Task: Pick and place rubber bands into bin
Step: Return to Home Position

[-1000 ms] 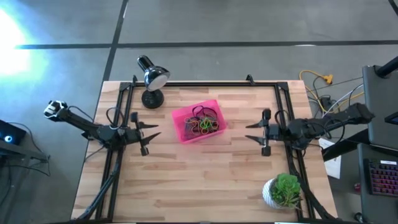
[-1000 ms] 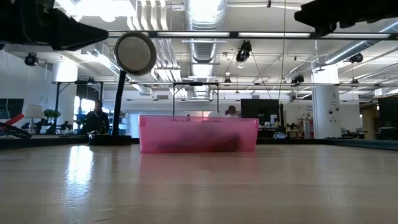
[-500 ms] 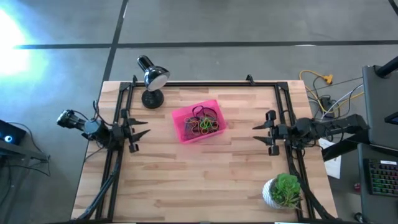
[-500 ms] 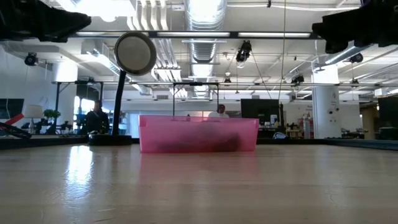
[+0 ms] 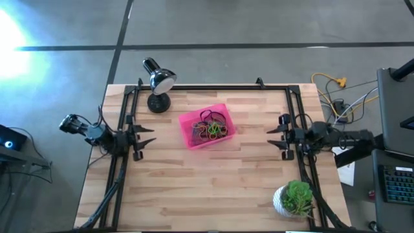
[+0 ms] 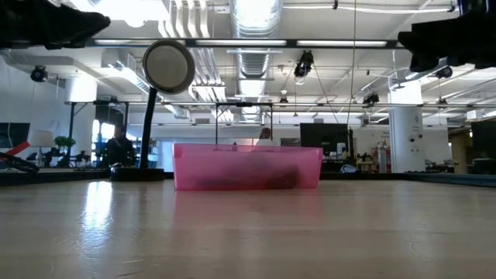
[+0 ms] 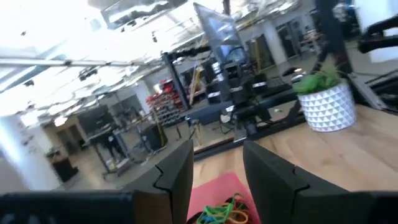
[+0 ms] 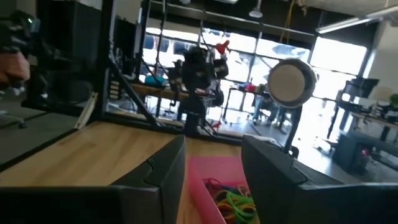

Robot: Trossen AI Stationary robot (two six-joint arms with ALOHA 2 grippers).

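Sitting tangled inside the pink bin (image 5: 187,123) at table centre: the rubber bands (image 5: 211,129). Left gripper (image 5: 152,134) hangs high over the left rail, arm folded, fingers spread and empty, pointing at the bin. Right gripper (image 5: 270,138) mirrors it over the right rail, fingers likewise apart, nothing held.

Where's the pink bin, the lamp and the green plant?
pink bin (image 6: 246,167): low view, on its front wall.
lamp (image 5: 162,80): high view, on its shade.
green plant (image 5: 298,196): high view, on its leaves.
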